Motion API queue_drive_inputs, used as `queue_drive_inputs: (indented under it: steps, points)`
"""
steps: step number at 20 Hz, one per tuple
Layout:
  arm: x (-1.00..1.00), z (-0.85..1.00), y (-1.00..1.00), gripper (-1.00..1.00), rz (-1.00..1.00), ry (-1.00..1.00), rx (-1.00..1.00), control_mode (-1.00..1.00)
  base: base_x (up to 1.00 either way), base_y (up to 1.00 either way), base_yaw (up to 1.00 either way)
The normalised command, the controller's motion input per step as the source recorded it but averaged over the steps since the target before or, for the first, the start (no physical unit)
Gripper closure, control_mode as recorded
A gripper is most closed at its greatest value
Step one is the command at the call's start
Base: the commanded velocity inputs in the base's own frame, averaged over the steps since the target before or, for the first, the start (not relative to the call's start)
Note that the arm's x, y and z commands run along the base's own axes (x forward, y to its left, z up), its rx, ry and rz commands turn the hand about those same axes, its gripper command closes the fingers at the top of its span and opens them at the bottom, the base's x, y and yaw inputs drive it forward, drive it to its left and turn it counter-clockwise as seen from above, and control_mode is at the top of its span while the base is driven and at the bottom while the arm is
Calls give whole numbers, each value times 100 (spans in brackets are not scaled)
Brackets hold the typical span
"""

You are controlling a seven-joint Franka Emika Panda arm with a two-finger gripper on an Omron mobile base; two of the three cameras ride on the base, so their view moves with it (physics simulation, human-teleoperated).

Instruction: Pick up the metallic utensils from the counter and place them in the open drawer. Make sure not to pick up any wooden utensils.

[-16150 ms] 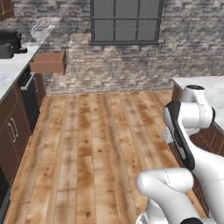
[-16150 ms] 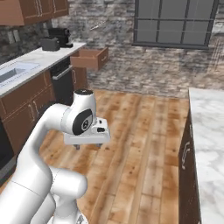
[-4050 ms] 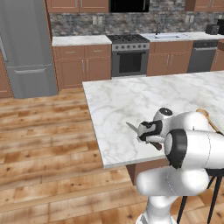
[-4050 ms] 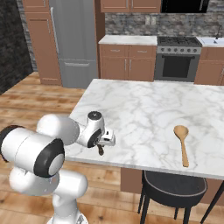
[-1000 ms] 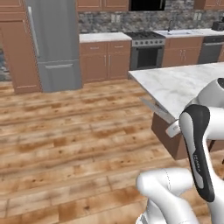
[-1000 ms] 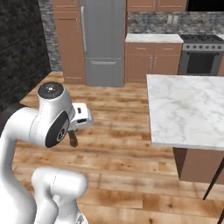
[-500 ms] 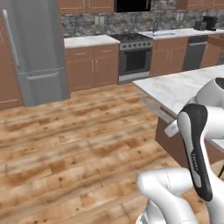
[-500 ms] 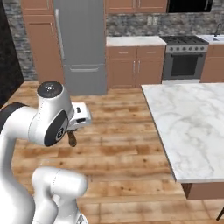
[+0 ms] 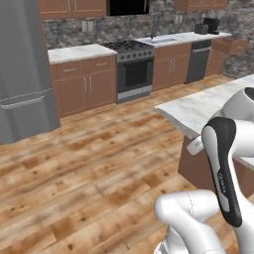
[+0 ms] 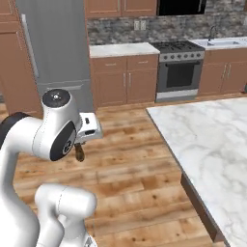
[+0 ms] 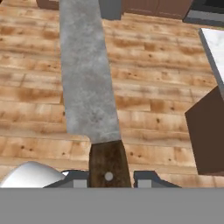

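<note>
Left base view: white marble counter with grey veins (image 9: 198, 106) lies at 3 o'clock. Right base view: gripper (image 10: 79, 153) hangs at 9 o'clock. Hand view: jaws clamp the silver-bladed knife with dark brown handle (image 11: 89, 96), blade toward 12.

- I'm looking into a home kitchen: a steel fridge (image 10: 55, 48) stands beside brown wooden cabinets (image 10: 125, 79).
- I see a stove (image 9: 130, 69) against a stone backsplash (image 9: 89, 32).
- A sink (image 9: 163, 39) sits in the worktop; a marble island counter (image 10: 212, 140) stands on plank flooring (image 9: 74, 168).
</note>
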Motion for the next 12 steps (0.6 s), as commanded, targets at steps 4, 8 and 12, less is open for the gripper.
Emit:
queue_drive_inputs:
  steps: [4,8,12]
  points:
    - [0,0,0,100,0,0,0,100,100,92,-40]
    - [0,0,0,100,0,0,0,100,100,99,-47]
    - [0,0,0,100,0,0,0,100,100,100,-48]
